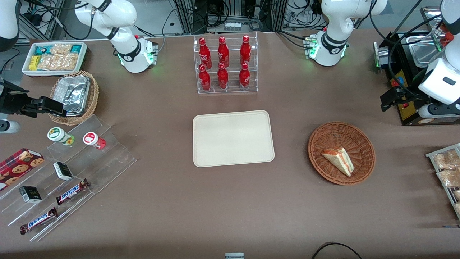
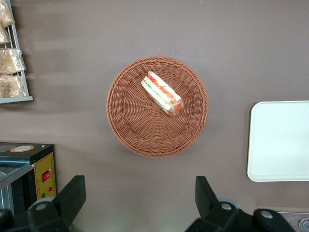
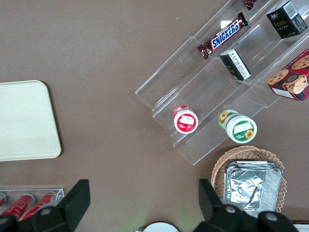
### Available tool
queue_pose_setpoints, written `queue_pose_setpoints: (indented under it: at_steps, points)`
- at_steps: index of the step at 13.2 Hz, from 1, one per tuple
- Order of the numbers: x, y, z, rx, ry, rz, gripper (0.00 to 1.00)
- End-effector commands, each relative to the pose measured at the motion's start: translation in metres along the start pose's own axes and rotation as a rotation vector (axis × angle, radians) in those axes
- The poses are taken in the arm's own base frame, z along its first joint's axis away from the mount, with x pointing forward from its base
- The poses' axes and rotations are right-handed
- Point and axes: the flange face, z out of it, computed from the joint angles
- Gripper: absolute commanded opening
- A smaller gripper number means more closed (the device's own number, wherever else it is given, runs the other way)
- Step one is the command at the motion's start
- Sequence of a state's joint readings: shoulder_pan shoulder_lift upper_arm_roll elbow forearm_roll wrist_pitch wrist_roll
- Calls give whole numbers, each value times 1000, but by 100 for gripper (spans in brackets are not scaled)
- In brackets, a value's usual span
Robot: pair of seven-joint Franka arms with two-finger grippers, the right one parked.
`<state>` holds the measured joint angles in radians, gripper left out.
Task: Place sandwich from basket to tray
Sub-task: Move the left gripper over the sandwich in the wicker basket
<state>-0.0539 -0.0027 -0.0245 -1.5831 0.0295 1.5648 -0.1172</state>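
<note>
Table: brown table (image 1: 230,201) filled the front view, dark and matte, with goods ranged round its edges.
Sandwich: sandwich (image 1: 338,161) lay on its side in the basket (image 1: 325,136), off the middle and toward the rim nearer the front camera; bread outward, red-orange and green layers showing along one edge.
Long axis: in the wrist view the sandwich (image 2: 162,93) ran on a slant across the basket (image 2: 130,125), not square to the line between the two fingers.
Jaws: gripper (image 2: 137,200) hung well above the table, its jaws spread wide and holding nothing; the fingers (image 2: 72,195) framed bare table just outside the basket rim.
Key relation: sandwich sat ahead of the jaws and well below them, so reaching it looked to need a shift over the basket, a turn of the wrist to meet the slant, then a drop.
Tray: tray (image 1: 233,138) lay flat and bare near the table's middle, apart from the basket, toward the parked arm's end from it.
Surroundings: rack of red bottles (image 1: 225,64) stood farther from the front camera than the tray; clear stepped stand (image 1: 90,169) with snack bars lay toward the parked arm's end.
Progress: transfer not yet begun, judging by the sandwich untouched in the basket.
</note>
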Motion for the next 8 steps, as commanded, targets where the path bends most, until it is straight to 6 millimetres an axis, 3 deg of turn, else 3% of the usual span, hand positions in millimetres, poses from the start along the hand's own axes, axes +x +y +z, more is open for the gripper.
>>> queue_pose_setpoints:
  at_steps: [1, 3, 8]
  points:
    - [-1, -1, -5, -4, -22, 14, 100]
    - [3, 3, 7, 0, -41, 7, 100]
    - [40, 11, 77, 9, -59, -34, 100]
